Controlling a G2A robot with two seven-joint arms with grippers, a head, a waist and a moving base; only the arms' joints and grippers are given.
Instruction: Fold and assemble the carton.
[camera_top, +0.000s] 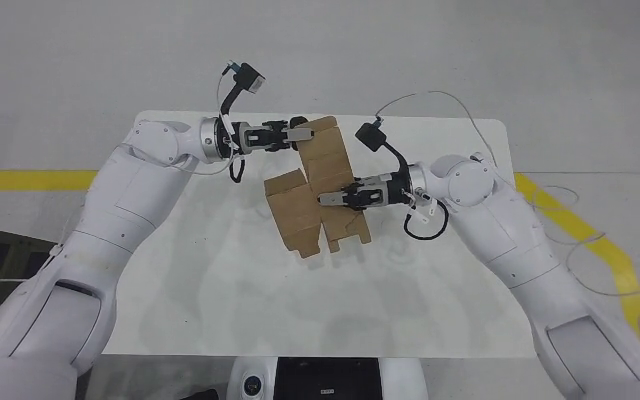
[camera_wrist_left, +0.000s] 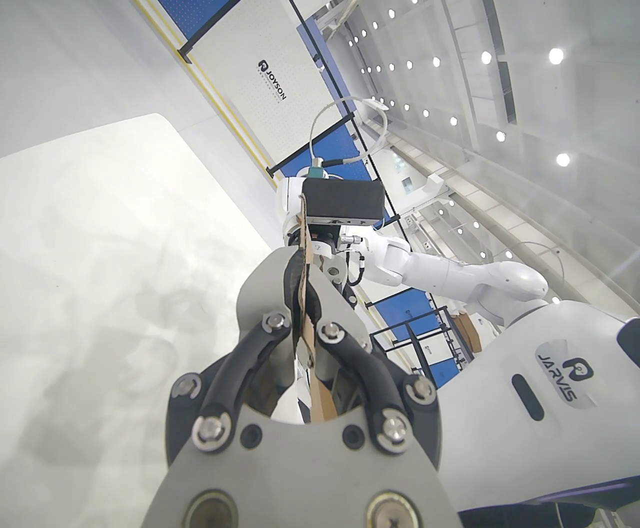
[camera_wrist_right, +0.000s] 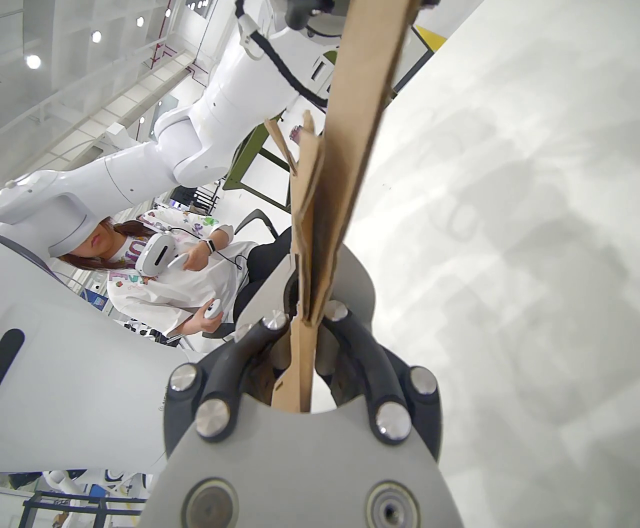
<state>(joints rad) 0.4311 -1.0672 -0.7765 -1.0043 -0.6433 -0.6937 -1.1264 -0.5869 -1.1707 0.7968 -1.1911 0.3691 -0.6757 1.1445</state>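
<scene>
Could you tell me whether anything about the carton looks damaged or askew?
The carton hangs tilted above the table, pinched by the left pincer and right pincer; its edge beside the right pincer looks creased and ragged.

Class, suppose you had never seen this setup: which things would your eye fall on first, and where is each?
First, the brown carton, its part-folded flaps splayed, over the middle of the white table. Next, the two white arms meeting at it: the left gripper is shut on its far edge, and the right gripper is shut on a panel near its middle.
</scene>
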